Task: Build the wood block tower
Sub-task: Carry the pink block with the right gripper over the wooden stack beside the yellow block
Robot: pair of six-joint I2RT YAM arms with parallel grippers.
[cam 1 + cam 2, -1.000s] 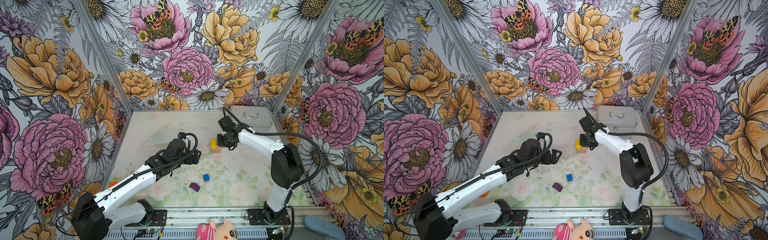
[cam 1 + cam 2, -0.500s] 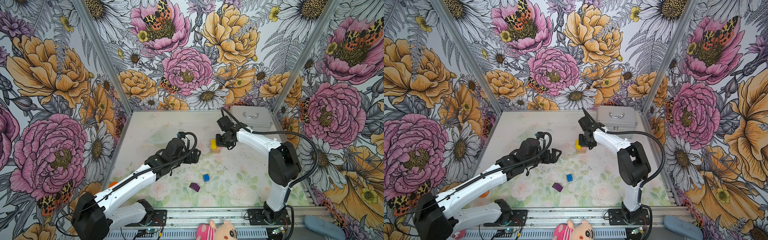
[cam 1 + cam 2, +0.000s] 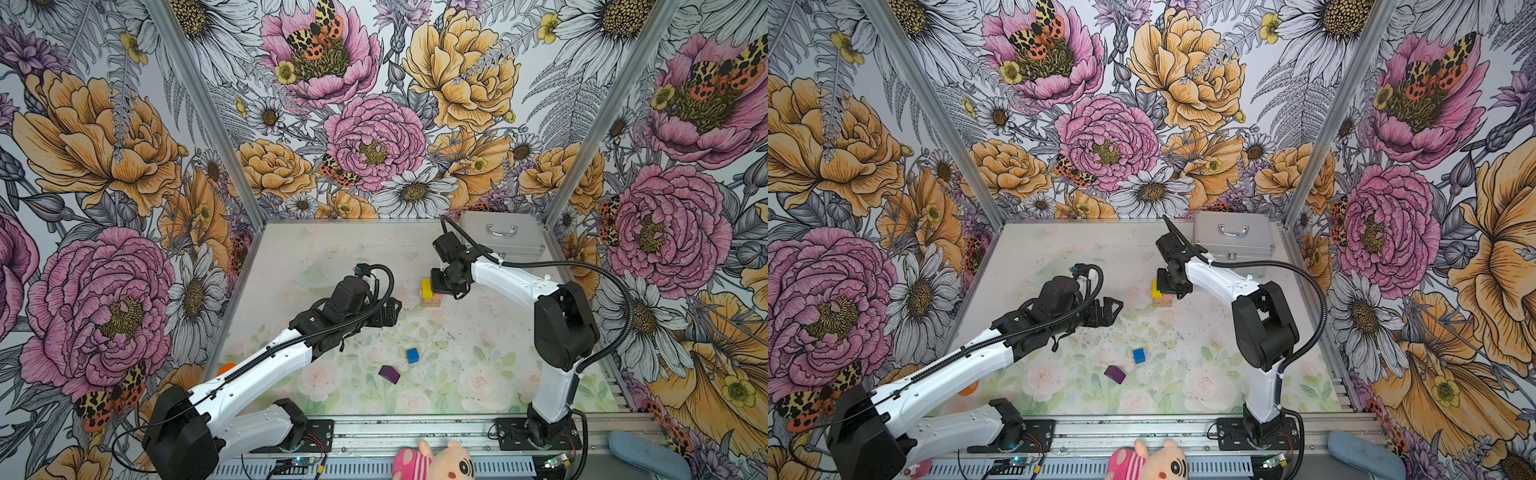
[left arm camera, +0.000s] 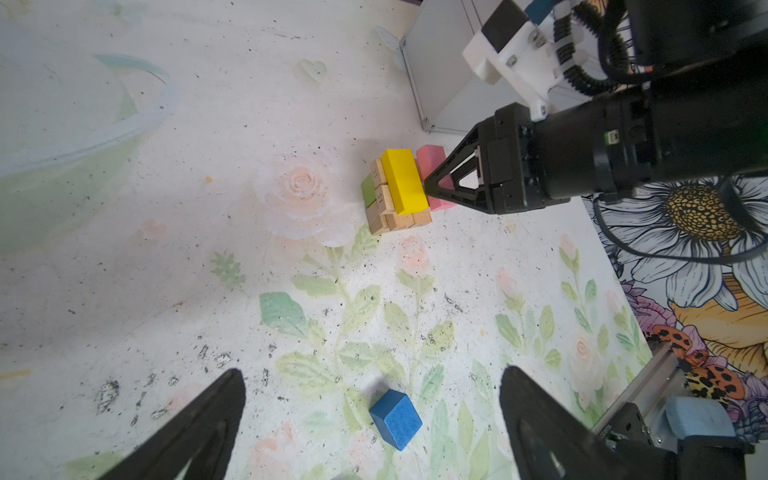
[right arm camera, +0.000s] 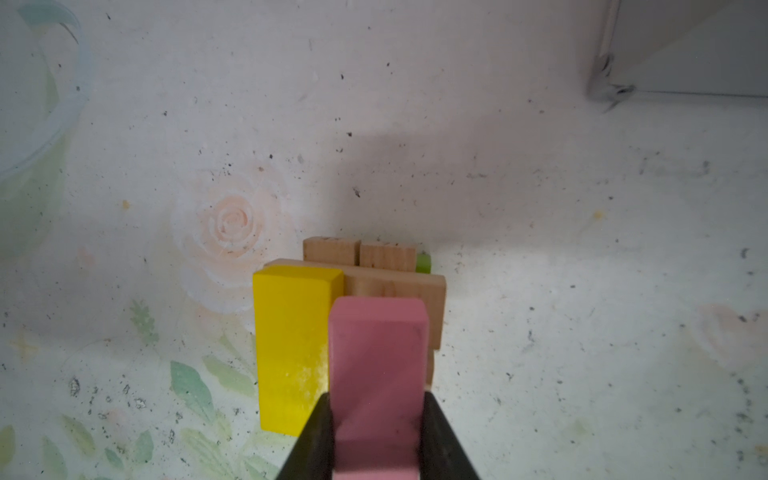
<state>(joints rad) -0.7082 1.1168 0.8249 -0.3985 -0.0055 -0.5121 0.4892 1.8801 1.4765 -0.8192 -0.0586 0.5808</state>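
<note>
Flowered mat (image 3: pixel 478 353) underfoot: the right gripper (image 5: pixel 377 401), clamped on the pink block (image 5: pixel 378 349), has edged in over the tower (image 4: pixel 388 218) right beneath it, pink alongside yellow (image 5: pixel 291 332). Placement looks close. The left gripper (image 4: pixel 370 386) hangs open.

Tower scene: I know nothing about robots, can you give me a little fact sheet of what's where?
Tower: tan layers, yellow block on top
Right gripper: shut on pink block, beside the yellow one
Left gripper: open, empty
Loose on table: blue block, purple block
Back corner: silver case
</note>
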